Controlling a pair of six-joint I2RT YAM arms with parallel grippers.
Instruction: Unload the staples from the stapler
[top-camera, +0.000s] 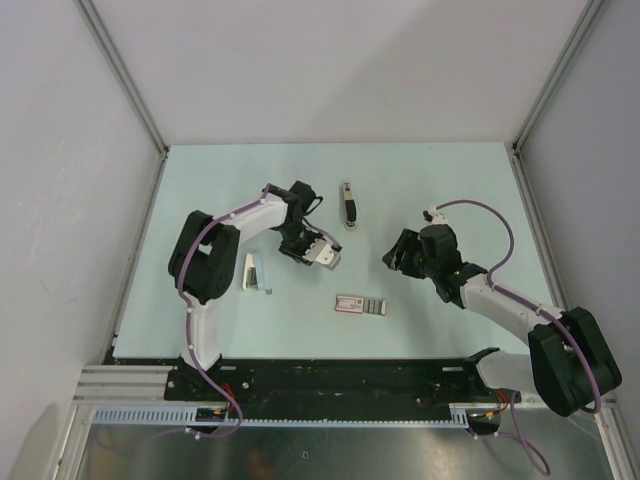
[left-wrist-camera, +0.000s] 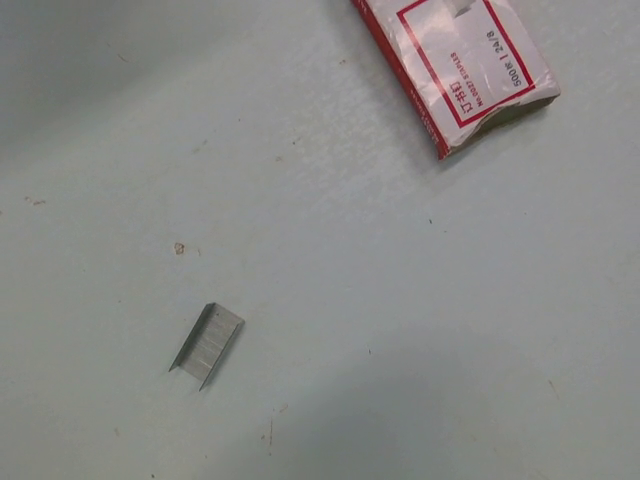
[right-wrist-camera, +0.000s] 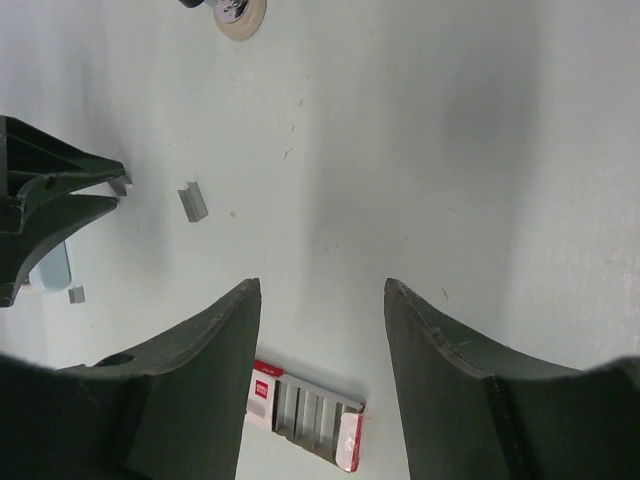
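Note:
The stapler (top-camera: 348, 205) is a slim dark bar lying on the table at the back middle, apart from both grippers. A short grey strip of staples (left-wrist-camera: 207, 345) lies loose on the table under my left gripper (top-camera: 325, 254); it also shows in the right wrist view (right-wrist-camera: 193, 201). My left gripper's fingers do not show in its own view. In the right wrist view its fingertips (right-wrist-camera: 112, 170) stand slightly apart with a small grey piece between them. My right gripper (right-wrist-camera: 318, 290) is open and empty, low over the table to the right of the staples.
A pink-and-white staple box (top-camera: 360, 305) lies in front of the grippers, open with grey strips inside in the right wrist view (right-wrist-camera: 305, 413). A small white and blue object (top-camera: 257, 273) lies by the left arm. Tiny grey bits (right-wrist-camera: 76, 294) lie near it.

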